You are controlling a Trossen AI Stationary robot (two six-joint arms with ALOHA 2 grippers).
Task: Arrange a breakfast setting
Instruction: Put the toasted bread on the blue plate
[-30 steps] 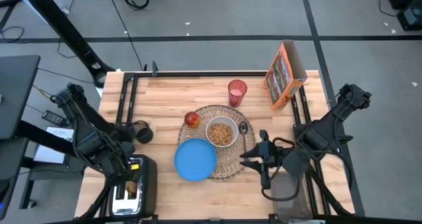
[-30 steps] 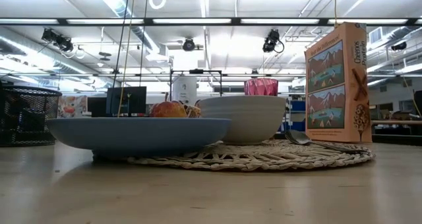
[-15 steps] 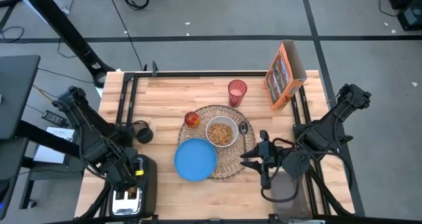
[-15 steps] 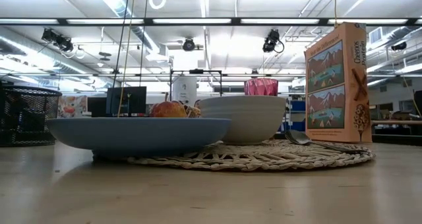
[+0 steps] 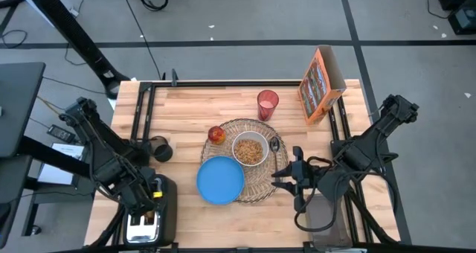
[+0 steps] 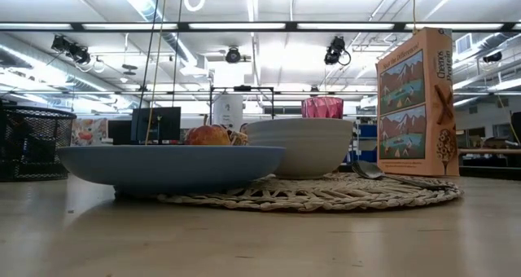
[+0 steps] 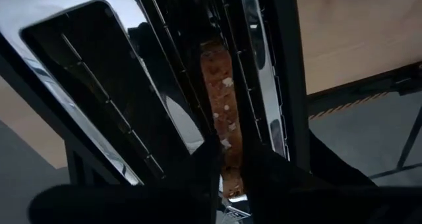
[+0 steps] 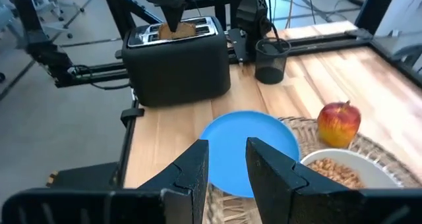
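So we've got the placemat [image 5: 244,161] mid-table, with the bowl [image 5: 250,149] on it, the spoon [image 5: 274,144] just right of the bowl, the plate [image 5: 220,180] overlapping its front-left edge and the apple [image 5: 216,135] at its back-left. Cup [image 5: 267,103] sits behind it, cereal box [image 5: 320,84] back right. Toaster [image 5: 152,212] front left, toast [image 7: 221,112] in its slot.

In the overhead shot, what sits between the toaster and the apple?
In the high view, a small dark cup stands on the table between the toaster and the apple; otherwise only bare wood.
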